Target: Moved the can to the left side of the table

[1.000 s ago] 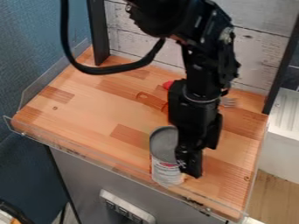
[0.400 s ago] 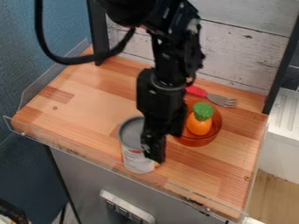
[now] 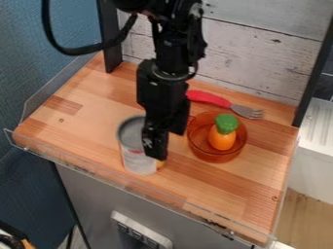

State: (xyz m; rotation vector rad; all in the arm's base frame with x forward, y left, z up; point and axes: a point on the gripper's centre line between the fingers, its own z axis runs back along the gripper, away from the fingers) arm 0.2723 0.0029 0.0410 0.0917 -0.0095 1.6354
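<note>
The black gripper [image 3: 155, 147] hangs over the front middle of the wooden table, against the right side of the can. The can [image 3: 134, 156] is upright, with a grey top and a pale label with red print. Part of its right side is hidden behind the gripper. Whether the can touches the table [image 3: 88, 131] cannot be told.
Right of the gripper is an orange see-through bowl [image 3: 199, 150] with an orange toy vegetable [image 3: 222, 138] with a green top in it. Behind the bowl lies a red-handled fork [image 3: 211, 98]. Low clear guards run along the table's left and front edges.
The gripper and the can have moved together toward the left and back of the table. The bowl, the toy vegetable and the fork, largely hidden by the arm before, have come into sight.
</note>
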